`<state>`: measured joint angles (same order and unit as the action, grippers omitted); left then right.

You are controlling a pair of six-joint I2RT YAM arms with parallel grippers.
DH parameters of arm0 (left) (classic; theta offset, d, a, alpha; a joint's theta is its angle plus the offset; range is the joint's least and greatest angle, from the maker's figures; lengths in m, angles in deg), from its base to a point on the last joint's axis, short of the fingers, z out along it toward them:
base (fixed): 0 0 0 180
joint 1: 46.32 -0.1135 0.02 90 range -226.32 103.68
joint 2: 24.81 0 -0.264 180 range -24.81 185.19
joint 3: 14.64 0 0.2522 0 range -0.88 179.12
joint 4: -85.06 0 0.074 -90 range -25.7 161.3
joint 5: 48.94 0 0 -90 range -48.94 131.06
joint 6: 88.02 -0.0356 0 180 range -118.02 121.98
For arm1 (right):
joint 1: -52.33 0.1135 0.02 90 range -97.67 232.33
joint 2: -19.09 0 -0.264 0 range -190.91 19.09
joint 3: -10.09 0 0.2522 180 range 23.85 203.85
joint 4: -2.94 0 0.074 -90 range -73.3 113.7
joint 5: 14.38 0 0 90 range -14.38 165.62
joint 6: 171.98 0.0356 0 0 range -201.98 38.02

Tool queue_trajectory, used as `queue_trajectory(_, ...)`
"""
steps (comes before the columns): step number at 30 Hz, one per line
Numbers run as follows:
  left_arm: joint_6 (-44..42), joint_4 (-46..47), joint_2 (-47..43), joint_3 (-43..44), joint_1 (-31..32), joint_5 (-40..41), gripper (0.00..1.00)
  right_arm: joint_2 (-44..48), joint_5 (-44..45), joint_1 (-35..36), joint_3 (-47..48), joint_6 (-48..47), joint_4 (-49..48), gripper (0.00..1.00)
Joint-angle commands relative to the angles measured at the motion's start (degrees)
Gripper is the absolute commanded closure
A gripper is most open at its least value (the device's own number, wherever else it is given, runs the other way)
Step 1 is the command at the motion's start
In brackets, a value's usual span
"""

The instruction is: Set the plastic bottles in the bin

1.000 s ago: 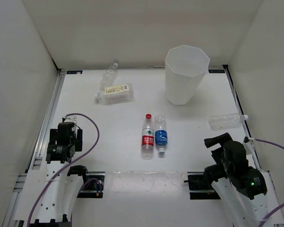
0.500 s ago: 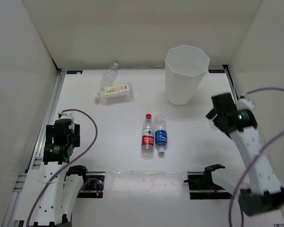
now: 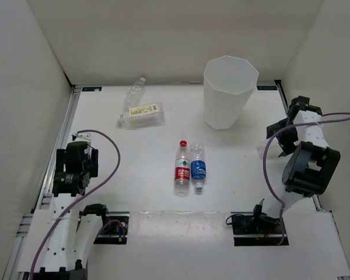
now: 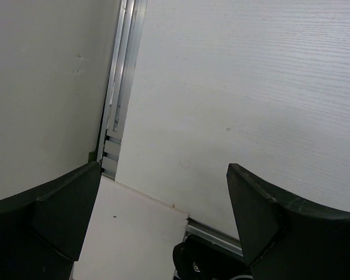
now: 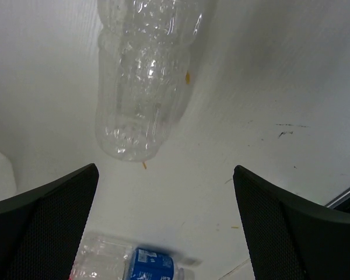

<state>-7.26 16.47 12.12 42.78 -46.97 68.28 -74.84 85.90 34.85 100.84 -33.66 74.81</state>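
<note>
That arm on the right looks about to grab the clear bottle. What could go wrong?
The bottle lies on its side, off-centre ahead of the right gripper's open fingers, so it might roll or slip out as they close. The bin is tall; the arm could knock it lifting the bottle over the rim.

The white counter (image 3: 140, 175) carries an upright bin (image 3: 224, 108) at the back, just right of centre. A yellow-labelled bottle (image 3: 143, 115) lies far left with an unlabelled bottle (image 3: 134, 93) just behind it. A red-labelled bottle (image 3: 182, 169) and a blue-labelled bottle (image 3: 198, 169) lie side by side mid-counter, and a clear bottle (image 5: 143, 87) lies near the right edge.
</note>
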Motion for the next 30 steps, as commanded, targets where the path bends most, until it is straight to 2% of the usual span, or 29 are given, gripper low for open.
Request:
queue_trajectory(1, -0.7, 0.7, 0.1, 2.0, -0.2, 0.1, 0.00, -3.2, -1.0, 0.0, 0.4, 1.2, -2.6, 0.00)
queue_trajectory(8, -1.8, 0.7, 0.1, 2.0, -0.2, 0.2, 0.00, -11.9, -3.3, -0.5, 1.0, 1.3, -4.9, 0.00)
queue_trajectory(9, -1.8, 0.7, 0.1, 2.0, -0.2, 0.2, 0.00, -12.4, -3.3, -0.5, 0.3, 1.3, -6.5, 0.03)
queue_trajectory(11, -1.8, 0.7, 0.1, 2.0, -0.2, 0.2, 0.00, -12.9, -1.4, -0.5, 0.3, 1.3, -7.1, 0.17)
queue_trajectory(15, -1.8, 0.7, 0.1, 2.0, -0.8, 0.2, 0.00, -11.8, -1.4, 0.0, 0.3, -1.1, -7.1, 0.51)
queue_trajectory(16, -1.8, 0.7, 0.1, 2.0, -1.3, 0.2, 0.00, -10.8, -0.4, 0.5, -0.3, -1.1, -7.1, 0.67)
queue_trajectory(18, -1.8, 0.7, 0.6, 2.0, -1.3, -0.5, 0.00, -6.4, 1.6, 2.6, -0.8, -2.9, -7.7, 0.76)
queue_trajectory(19, -1.8, 0.7, 0.6, 2.5, -1.3, -0.5, 0.00, -4.8, 2.7, 3.4, -0.8, -2.9, -7.7, 0.85)
queue_trajectory(21, -1.8, 0.7, 1.2, 2.5, -1.3, -0.5, 0.00, 0.1, 6.1, 5.6, -0.1, -4.5, -8.3, 0.92)
queue_trajectory(26, -2.4, 1.2, 1.7, 3.0, -1.3, -1.0, 0.00, 9.2, 9.6, 10.2, 8.9, -6.1, -8.8, 0.95)
queue_trajectory(30, -2.5, 1.7, 2.4, 3.5, -1.3, -1.6, 0.00, 13.1, 16.3, 16.6, 18.5, -11.3, -14.9, 0.95)
